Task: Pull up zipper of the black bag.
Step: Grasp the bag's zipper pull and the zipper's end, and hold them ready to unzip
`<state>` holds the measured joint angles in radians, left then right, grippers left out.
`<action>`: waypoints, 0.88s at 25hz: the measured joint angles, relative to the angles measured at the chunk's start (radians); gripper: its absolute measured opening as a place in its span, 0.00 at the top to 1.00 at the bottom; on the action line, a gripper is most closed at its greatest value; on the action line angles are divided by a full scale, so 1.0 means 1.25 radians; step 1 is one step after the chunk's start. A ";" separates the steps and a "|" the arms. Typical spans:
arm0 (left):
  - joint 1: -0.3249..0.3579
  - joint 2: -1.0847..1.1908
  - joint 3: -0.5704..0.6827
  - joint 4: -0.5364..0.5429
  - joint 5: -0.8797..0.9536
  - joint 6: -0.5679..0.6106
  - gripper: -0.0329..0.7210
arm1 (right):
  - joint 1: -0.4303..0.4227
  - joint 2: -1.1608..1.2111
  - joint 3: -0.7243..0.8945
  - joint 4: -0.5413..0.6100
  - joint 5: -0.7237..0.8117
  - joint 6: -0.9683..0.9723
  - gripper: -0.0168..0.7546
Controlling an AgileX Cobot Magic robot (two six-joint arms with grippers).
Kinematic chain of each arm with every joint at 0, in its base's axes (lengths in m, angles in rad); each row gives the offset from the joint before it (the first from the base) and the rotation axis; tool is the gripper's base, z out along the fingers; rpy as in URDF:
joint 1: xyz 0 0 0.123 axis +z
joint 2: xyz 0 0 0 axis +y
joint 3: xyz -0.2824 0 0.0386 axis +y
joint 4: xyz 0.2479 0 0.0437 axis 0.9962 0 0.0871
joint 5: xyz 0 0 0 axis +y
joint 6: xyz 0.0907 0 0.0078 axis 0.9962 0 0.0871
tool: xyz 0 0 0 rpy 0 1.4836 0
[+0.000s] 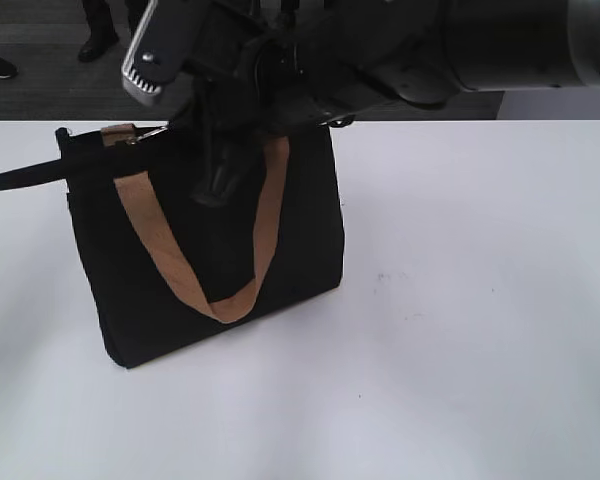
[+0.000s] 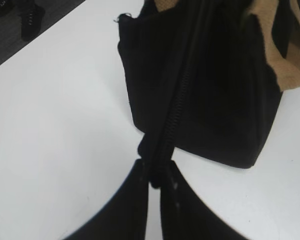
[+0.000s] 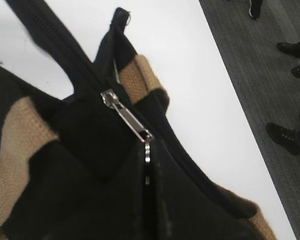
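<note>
The black bag (image 1: 280,250) stands upright on the white table, one tan handle (image 1: 145,235) hanging down its front. Its zipper tail (image 1: 20,177) stretches off to the left edge. In the left wrist view my left gripper (image 2: 155,175) is shut on the end of that tail, and the zipper (image 2: 177,105) runs away along the bag's top (image 2: 225,100). My right gripper (image 1: 180,125) reaches across from the right over the bag's top left end. In the right wrist view it (image 3: 149,170) is shut on the small link of the silvery zipper pull (image 3: 127,120), near the bag's end (image 3: 85,130).
The white table (image 1: 460,330) stretches to the right and front of the bag. Its far edge (image 1: 540,120) meets dark floor, where people's shoes (image 3: 285,137) stand. The right arm's bulk (image 1: 400,50) hangs over the bag's top.
</note>
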<state>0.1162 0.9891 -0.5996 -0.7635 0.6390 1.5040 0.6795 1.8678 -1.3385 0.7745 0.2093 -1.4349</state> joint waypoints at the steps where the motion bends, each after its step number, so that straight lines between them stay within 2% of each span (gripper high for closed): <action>1: -0.001 0.000 0.000 0.000 0.000 0.000 0.91 | -0.005 0.000 0.000 0.000 0.002 0.000 0.98; 17: -0.002 0.000 0.000 0.026 -0.006 -0.001 0.92 | -0.177 -0.002 0.000 0.000 0.062 0.000 0.98; 22: -0.002 0.000 0.000 0.017 -0.003 -0.001 0.92 | -0.208 -0.002 0.000 0.008 0.103 0.000 0.98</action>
<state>0.1136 0.9891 -0.5996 -0.7418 0.6356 1.5032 0.4193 1.8653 -1.3385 0.7843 0.3384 -1.4353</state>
